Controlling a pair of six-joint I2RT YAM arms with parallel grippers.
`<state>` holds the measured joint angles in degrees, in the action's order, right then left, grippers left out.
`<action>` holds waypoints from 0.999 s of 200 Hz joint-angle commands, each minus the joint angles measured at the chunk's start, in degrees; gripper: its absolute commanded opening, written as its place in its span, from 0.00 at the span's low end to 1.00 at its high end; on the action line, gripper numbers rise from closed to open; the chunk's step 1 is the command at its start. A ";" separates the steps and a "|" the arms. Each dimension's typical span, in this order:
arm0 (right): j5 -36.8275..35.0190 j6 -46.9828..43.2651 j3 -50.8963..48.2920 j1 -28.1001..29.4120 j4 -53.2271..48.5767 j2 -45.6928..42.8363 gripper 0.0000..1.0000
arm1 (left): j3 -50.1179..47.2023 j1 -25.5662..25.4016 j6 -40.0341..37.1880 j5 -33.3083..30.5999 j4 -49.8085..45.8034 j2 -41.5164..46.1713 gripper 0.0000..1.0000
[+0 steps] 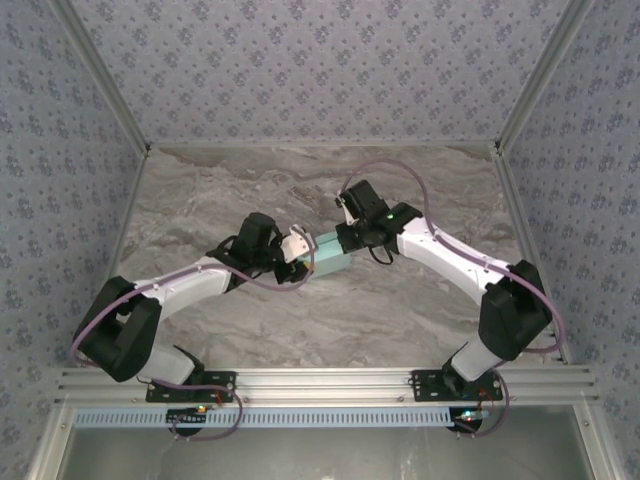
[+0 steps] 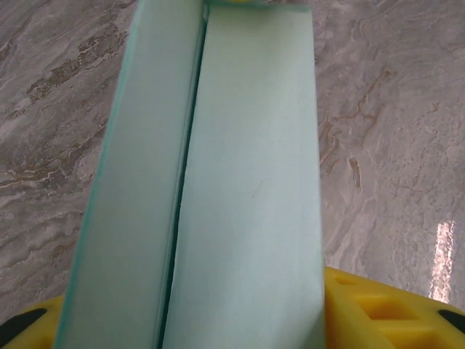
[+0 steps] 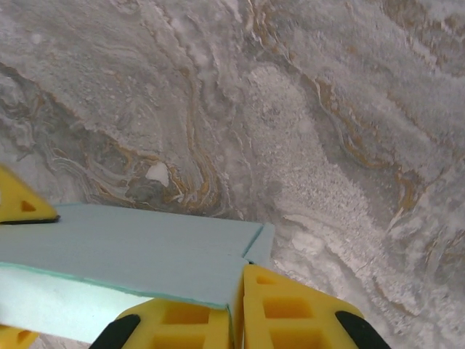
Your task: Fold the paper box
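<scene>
The paper box [image 1: 328, 252], mint card folded into a long box shape, hangs just above the marble table between my two arms. My left gripper [image 1: 300, 248] holds its left end. In the left wrist view the box [image 2: 247, 182] runs lengthwise between the yellow fingers [image 2: 378, 313], with a seam between two panels. My right gripper [image 1: 345, 238] is shut on the right end. In the right wrist view its fingers [image 3: 290, 305] pinch the card edge of the box [image 3: 131, 243] by a small corner flap [image 3: 261, 243].
The grey marble tabletop [image 1: 420, 200] spreads all round the box. Patterned walls close the back and both sides. An aluminium rail [image 1: 320, 380] with the arm bases runs along the near edge.
</scene>
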<state>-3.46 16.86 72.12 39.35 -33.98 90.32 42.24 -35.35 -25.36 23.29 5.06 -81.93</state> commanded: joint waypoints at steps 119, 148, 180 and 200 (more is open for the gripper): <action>-10.59 17.31 -1.45 2.78 -3.87 3.10 0.12 | -0.15 -0.29 22.74 -12.41 6.61 8.15 0.75; -12.04 18.37 -0.68 3.52 -3.82 4.00 0.12 | -0.42 -0.33 32.46 -17.19 3.01 14.01 0.82; -14.25 18.48 0.28 4.76 -4.31 4.64 0.13 | -2.59 -0.29 33.85 -20.31 -1.93 18.48 0.76; -14.30 18.73 0.73 4.86 -4.61 5.07 0.13 | -5.27 -0.31 36.37 -23.90 -0.21 18.30 0.66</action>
<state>-15.97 33.85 71.61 43.72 -36.49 93.91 40.10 -35.62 6.28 4.73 6.57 -63.75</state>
